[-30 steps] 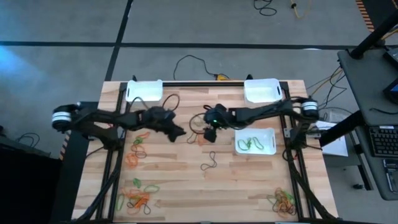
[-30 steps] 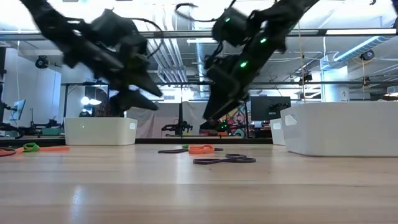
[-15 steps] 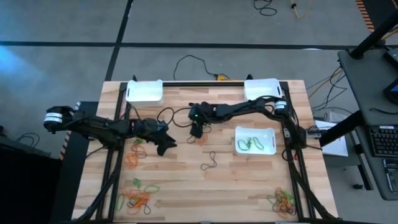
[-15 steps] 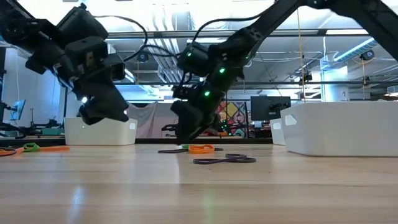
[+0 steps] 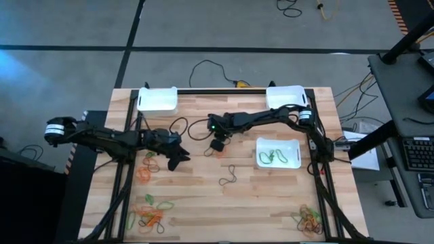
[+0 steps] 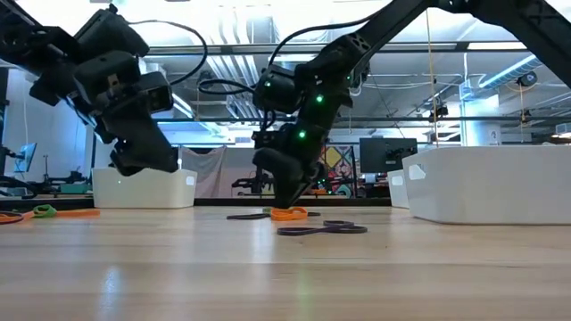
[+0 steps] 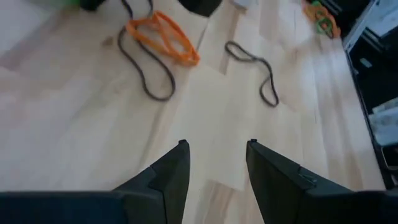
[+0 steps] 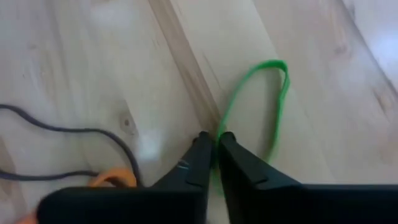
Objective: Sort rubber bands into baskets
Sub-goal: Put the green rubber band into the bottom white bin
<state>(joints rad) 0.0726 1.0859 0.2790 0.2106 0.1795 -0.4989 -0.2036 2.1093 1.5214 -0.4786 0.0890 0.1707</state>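
Right gripper (image 8: pixel 215 144): down at the table near its middle, fingers pinched together on one end of a green rubber band (image 8: pixel 264 99); in the high view it (image 5: pixel 218 145) sits between the two far baskets.
Green rubber band: a thin, bright green loop lying flat on the wood, stretched into a long narrow oval leading away from the fingertips.
Neighbouring bands: an orange band (image 8: pixel 112 179) and a dark grey one (image 8: pixel 74 132) lie just beside the right gripper.
Left gripper (image 7: pixel 216 155): raised over the left half of the table, fingers apart with nothing between them; bare wood shows in the gap.
Bands ahead of the left gripper: a doubled orange loop (image 7: pixel 165 38), a dark loop (image 7: pixel 146 68) beside it and a dark twisted strand (image 7: pixel 255 68).
Baskets: two white low-walled trays at the far edge, left (image 5: pixel 156 99) and right (image 5: pixel 285 97); a third (image 5: pixel 278 153) nearer on the right holds green bands.
Loose piles: mixed orange and green bands at the near left (image 5: pixel 150 212) and near right (image 5: pixel 308 219) corners.
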